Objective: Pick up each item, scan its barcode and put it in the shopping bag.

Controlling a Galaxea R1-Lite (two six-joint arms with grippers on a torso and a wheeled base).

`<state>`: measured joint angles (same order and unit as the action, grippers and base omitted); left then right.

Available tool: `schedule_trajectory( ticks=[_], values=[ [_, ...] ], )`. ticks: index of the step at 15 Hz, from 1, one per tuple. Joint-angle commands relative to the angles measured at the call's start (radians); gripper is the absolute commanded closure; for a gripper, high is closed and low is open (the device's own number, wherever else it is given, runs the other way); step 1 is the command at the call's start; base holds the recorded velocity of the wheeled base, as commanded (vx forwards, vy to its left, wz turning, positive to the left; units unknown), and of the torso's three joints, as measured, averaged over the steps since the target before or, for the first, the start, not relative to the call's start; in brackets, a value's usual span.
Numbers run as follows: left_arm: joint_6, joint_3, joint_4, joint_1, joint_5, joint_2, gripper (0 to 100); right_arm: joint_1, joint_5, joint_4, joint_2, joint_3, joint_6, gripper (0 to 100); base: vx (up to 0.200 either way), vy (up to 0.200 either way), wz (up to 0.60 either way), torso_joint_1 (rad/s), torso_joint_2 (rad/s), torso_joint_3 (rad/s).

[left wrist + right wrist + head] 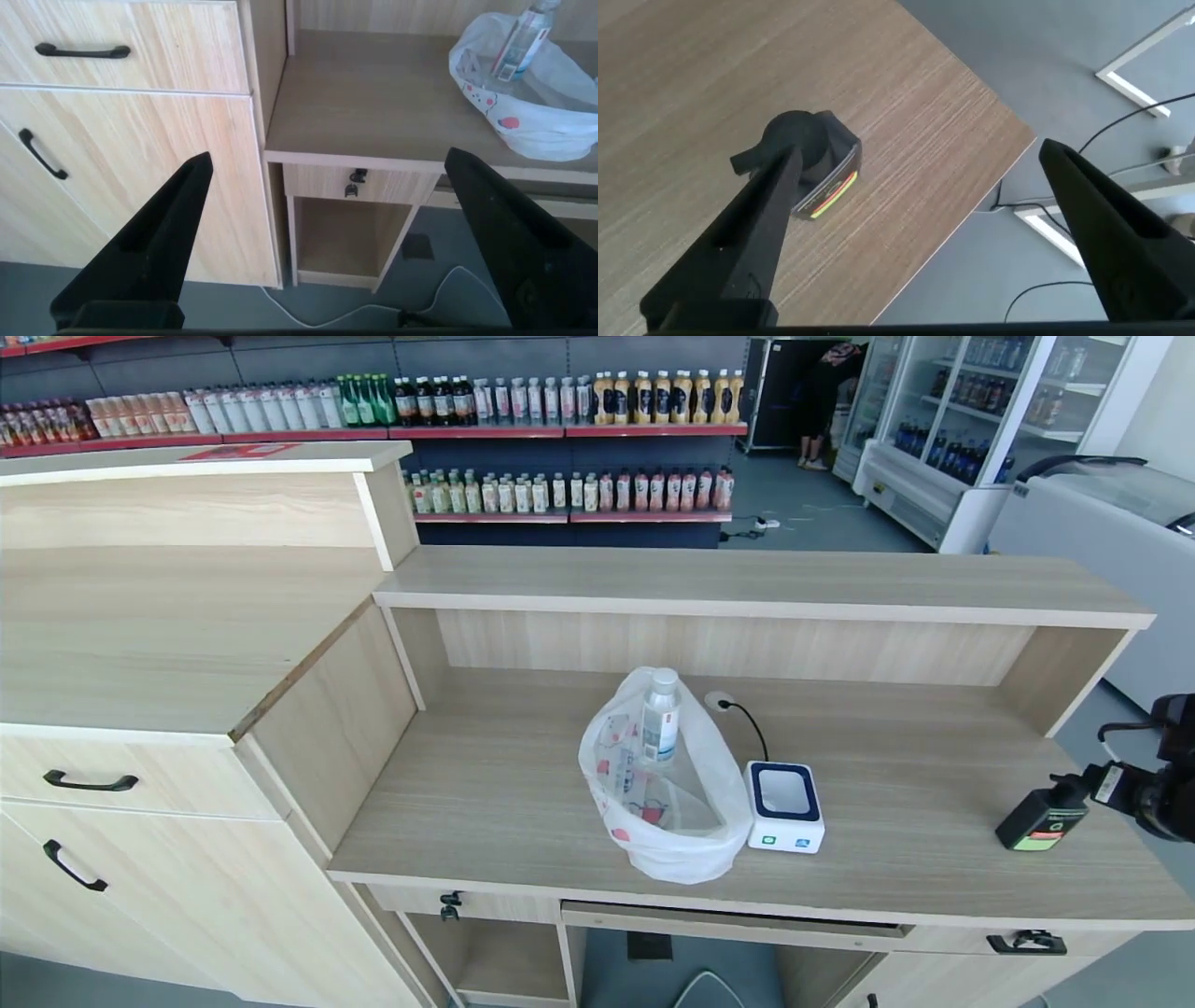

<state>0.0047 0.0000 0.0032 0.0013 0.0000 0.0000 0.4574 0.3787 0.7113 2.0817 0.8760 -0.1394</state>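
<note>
A white plastic shopping bag (667,803) stands open mid-counter with a clear bottle (660,714) upright inside it. Right beside the bag sits a white scanner (784,805) with a dark-framed top. A black pump bottle (1041,819) with a green and red label stands near the counter's right end. My right gripper (924,154) hovers open over that end, and the black bottle (827,154) is at one fingertip, not between the fingers. My left gripper (329,157) is open and holds nothing, high in front of the counter's left side, with the bag (533,112) farther off.
A raised ledge (747,593) runs along the back of the wooden counter (485,803). A taller cabinet with drawers (140,775) stands at the left. The scanner's cable (752,723) goes to a hole behind it. Drink shelves and fridges stand beyond.
</note>
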Motion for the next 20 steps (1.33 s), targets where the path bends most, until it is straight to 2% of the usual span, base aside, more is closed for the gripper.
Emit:
schedule_trajectory(
  ticks=[1, 6, 12, 20],
  values=[
    [0.0, 0.0, -0.002, 0.0, 0.002, 0.002, 0, -0.005, 0.0, 0.027, 0.072, 0.015, 0.015, 0, 0.0, 0.0, 0.0, 0.0, 0.0, 0.0],
    [0.0, 0.0, 0.0, 0.0, 0.0, 0.002, 0, -0.039, -0.003, 0.074, 0.133, 0.06, 0.035, 0, 0.0, 0.0, 0.0, 0.0, 0.0, 0.0],
    [0.0, 0.0, 0.0, 0.0, 0.002, 0.002, 0, -0.111, -0.02, 0.074, 0.074, 0.047, 0.034, 0, 0.0, 0.0, 0.0, 0.0, 0.0, 0.0],
    [0.0, 0.0, 0.0, 0.0, 0.002, 0.002, 0, -0.115, -0.021, 0.128, 0.156, 0.049, 0.052, 0, 0.0, 0.0, 0.0, 0.0, 0.0, 0.0]
  ],
)
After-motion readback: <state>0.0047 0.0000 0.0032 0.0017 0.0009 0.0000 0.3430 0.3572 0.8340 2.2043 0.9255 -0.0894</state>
